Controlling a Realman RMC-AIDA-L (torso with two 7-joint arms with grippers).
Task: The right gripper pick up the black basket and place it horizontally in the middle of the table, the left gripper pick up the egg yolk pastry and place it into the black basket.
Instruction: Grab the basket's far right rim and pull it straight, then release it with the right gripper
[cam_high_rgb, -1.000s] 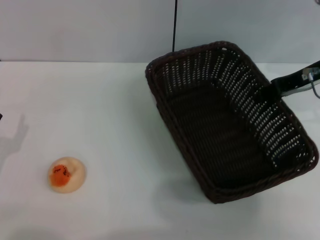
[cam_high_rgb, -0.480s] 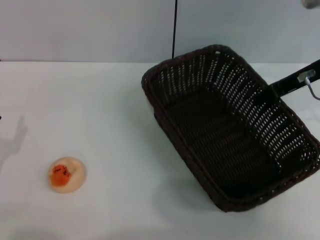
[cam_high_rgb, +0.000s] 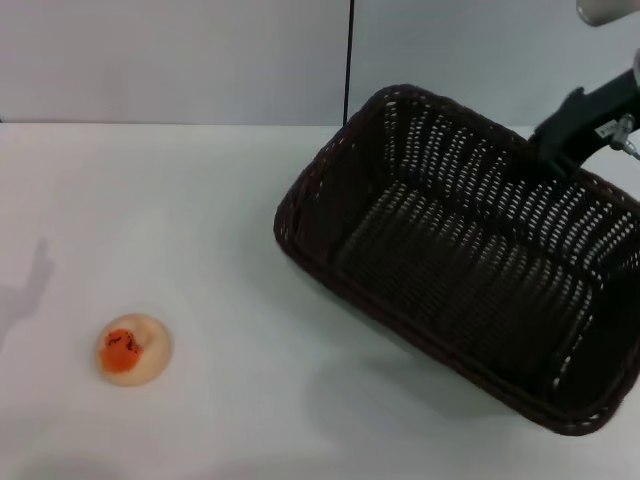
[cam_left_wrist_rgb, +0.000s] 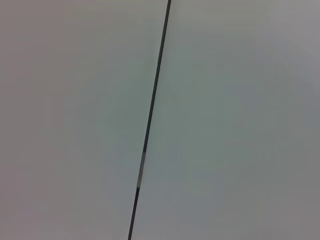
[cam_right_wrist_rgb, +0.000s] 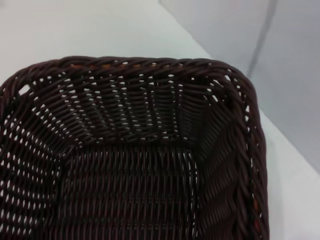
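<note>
The black basket (cam_high_rgb: 460, 260) hangs tilted over the right half of the table (cam_high_rgb: 200, 220), its long side slanting from middle left down to the lower right. My right gripper (cam_high_rgb: 553, 155) is shut on its far rim at the upper right. The right wrist view looks down into the basket's empty woven inside (cam_right_wrist_rgb: 125, 170). The egg yolk pastry (cam_high_rgb: 132, 349) lies on the table at the front left, orange patch up, far from the basket. My left gripper is out of view; the left wrist view shows only a wall.
A grey wall with a dark vertical seam (cam_high_rgb: 349, 60) stands behind the table's far edge. A faint arm shadow (cam_high_rgb: 30, 285) falls on the table at the far left. White tabletop lies between the pastry and the basket.
My right gripper has risen and moved back with the basket. The basket has swung from nearly lengthwise toward lying across the table, its left end shifting toward the middle. The pastry has not moved.
</note>
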